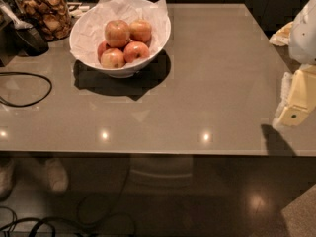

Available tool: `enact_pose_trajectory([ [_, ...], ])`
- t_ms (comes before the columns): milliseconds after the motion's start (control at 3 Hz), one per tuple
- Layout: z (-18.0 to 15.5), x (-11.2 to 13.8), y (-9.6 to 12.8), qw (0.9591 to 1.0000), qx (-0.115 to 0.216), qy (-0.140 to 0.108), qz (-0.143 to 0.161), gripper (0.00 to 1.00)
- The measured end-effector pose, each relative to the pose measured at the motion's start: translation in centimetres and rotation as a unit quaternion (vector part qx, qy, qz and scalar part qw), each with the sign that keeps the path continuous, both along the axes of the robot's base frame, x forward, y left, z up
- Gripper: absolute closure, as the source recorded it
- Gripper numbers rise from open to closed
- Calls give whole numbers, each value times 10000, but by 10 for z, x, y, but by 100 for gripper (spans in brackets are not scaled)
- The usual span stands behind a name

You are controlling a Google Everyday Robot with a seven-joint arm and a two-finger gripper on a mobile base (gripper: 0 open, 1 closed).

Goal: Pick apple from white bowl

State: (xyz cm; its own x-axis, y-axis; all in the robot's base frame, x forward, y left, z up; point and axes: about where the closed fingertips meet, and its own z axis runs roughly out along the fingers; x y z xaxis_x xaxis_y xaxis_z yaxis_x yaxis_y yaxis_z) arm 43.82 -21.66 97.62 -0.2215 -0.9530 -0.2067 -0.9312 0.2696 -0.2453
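Note:
The white bowl (pixel 89 43), lined with crumpled white paper, stands at the back left of the grey table (pixel 197 83). Several orange-red apples lie piled in it. One of them (pixel 136 51) sits at the front right of the pile, and a larger apple with pale patches (pixel 117 32) sits on top. My gripper (pixel 292 113) is cream-coloured and hangs at the far right edge of the view, over the table's right side. It is far from the bowl and holds nothing that I can see.
A glass jar of brown snacks (pixel 49 11) stands at the back left beside a dark rounded object (pixel 29 39). A black cable (pixel 34 90) loops across the table's left side. A person's shoes (pixel 54 174) and more cables (pixel 49 223) are on the floor in front.

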Motion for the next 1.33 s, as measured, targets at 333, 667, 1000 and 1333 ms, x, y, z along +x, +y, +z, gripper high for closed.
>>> enact_pose_trajectory([
  [333, 11, 8, 9, 10000, 29, -19, 15, 0],
  [667, 40, 52, 48, 9999, 56, -31, 145, 0],
  [1000, 40, 52, 48, 9999, 56, -31, 146, 0],
  [1333, 49, 76, 67, 9990, 359, -207, 177, 0],
])
